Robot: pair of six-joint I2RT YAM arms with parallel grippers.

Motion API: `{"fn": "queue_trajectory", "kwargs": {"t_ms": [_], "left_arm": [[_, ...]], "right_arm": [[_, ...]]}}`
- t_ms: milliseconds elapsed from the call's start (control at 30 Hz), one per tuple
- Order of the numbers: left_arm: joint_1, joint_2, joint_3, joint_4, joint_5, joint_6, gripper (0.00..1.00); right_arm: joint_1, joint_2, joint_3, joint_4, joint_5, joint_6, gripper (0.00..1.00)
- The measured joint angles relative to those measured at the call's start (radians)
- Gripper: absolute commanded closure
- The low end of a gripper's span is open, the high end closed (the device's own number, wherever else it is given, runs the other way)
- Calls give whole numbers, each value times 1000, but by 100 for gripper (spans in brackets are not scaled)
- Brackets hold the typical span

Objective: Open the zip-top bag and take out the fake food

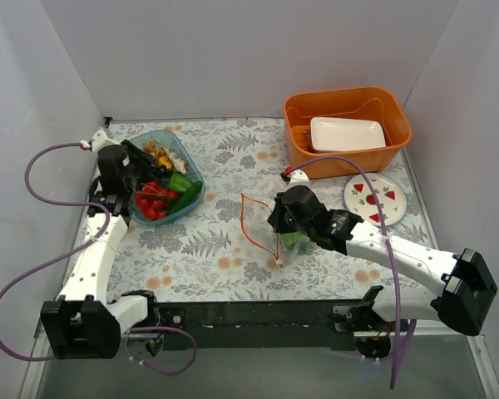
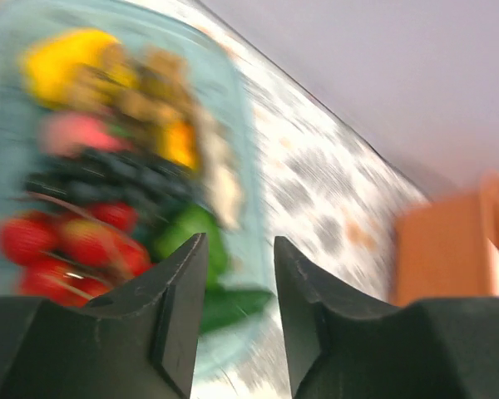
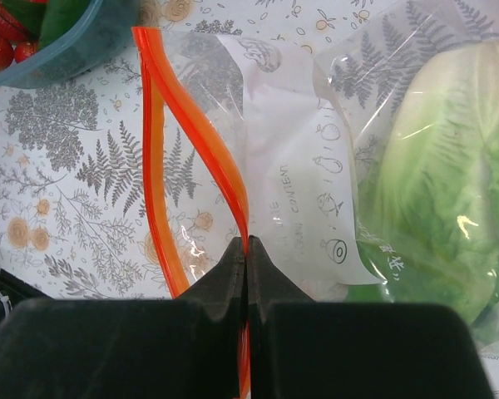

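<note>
The clear zip-top bag lies at mid-table with its red-orange zip strip parted into two bands. My right gripper is shut on one band of the strip, and it also shows in the top view. A light-green lettuce sits inside the bag. My left gripper is open and empty, hovering over the blue container; that view is blurred. A dark-green cucumber and brown pieces lie in the container.
The blue container also holds red cherry tomatoes, a yellow pepper and a glossy green pepper. An orange basket with a white tray stands at the back right. A strawberry-print plate lies in front of it.
</note>
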Motion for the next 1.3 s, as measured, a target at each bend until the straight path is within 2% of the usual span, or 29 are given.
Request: {"fn": "queue_trajectory", "kwargs": {"t_ms": [67,133,300,433,600,733,900,967,1000,1033,1200,1300], "left_arm": [[-98,-36,-5,-2,12,-14,74],[-259,-75,-33,6,15,-48,79],[-676,-78,-126,42,7,-171,82],[-868,-3,-172,114,-16,-270,86],[-963,114,-221,239,-34,-369,88],[-982,211,-239,308,-44,-425,87],[-985,264,-246,314,-121,-451,80],[-985,262,-261,314,-148,-454,79],[-983,262,-272,314,-159,-455,77],[-982,262,-281,314,-165,-455,75],[-972,262,-325,329,-167,-440,65],[-966,262,-348,377,-140,-422,59]], "right_arm": [[0,0,6,-10,5,0,99],[0,0,13,-20,14,0,99],[0,-3,19,-40,31,2,99],[2,-16,19,-58,53,11,99],[25,-31,39,-92,95,31,99],[79,-29,91,-124,138,40,99],[172,13,177,-147,200,54,97],[193,37,202,-150,207,53,81],[199,50,210,-149,206,51,65],[202,59,213,-150,206,48,60],[159,50,207,-162,174,9,45],[83,-34,149,-167,143,-10,43]]}}
